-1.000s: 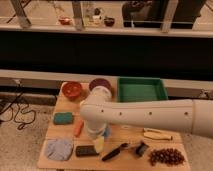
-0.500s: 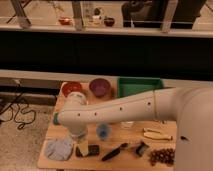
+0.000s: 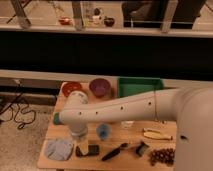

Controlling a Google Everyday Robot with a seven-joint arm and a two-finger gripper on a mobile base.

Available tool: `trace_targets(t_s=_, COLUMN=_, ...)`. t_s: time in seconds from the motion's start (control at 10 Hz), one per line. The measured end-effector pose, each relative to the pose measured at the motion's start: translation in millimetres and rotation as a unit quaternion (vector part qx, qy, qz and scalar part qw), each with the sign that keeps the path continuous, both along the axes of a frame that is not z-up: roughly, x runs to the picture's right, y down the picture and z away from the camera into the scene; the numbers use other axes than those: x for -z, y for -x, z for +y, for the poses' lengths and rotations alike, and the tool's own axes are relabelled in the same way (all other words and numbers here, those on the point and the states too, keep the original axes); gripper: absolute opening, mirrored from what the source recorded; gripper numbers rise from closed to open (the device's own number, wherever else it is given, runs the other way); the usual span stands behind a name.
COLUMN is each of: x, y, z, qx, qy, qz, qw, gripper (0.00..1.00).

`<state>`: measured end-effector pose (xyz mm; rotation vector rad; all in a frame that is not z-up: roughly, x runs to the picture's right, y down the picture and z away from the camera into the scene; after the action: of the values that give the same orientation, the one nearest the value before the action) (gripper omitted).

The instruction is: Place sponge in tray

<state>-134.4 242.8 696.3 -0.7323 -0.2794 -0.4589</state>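
The gripper (image 3: 81, 144) hangs low over the bench (image 3: 130, 161) front; we cannot tell its state. The arm hides the sponge. We judge it light and soft: grasp across its middle.

Wooden surface (image 3: 131, 160) carries the following.

- **Far edge:** red bowl (image 3: 73, 88), purple bowl (image 3: 99, 86), green tray (image 3: 139, 86).
- **Middle:** blue cup (image 3: 103, 131).
- **Near left:** grey-blue cloth (image 3: 59, 148), with a flat black item (image 3: 89, 150) just beside it.
- **Near edge:** dark utensil (image 3: 115, 151), small dark object (image 3: 141, 147), grape cluster (image 3: 162, 156).
- **Right:** banana (image 3: 157, 135).

Tool (image 3: 82, 142) hangs low over the black item.
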Motion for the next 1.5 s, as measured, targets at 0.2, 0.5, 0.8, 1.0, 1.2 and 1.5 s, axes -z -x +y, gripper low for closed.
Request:
trace_targets(t_s=0.2, x=-9.5, y=32, z=0, qx=-0.011, qy=0.012, qz=-0.012, qw=0.9998, gripper=0.8)
trace_targets(t_s=0.5, x=-26.9, y=70, z=-4, qx=-0.029, qy=0.027, qz=-0.027, qw=0.9988, gripper=0.8)
trace_targets(t_s=0.8, x=-49.1, y=101, z=-27, qx=-0.047, qy=0.035, qz=-0.043, qw=0.9974, gripper=0.8)
trace_targets(t_s=1.0, x=-67.2, y=115, z=-43, qx=-0.046, qy=0.035, qz=-0.042, qw=0.9974, gripper=0.8)
trace_targets(t_s=1.2, x=-79.2, y=121, z=-51, qx=-0.047, qy=0.034, qz=-0.038, qw=0.9976, gripper=0.8)
trace_targets(t_s=1.5, x=-96.4, y=128, z=-57, qx=-0.044, qy=0.036, qz=-0.032, qw=0.9979, gripper=0.8)
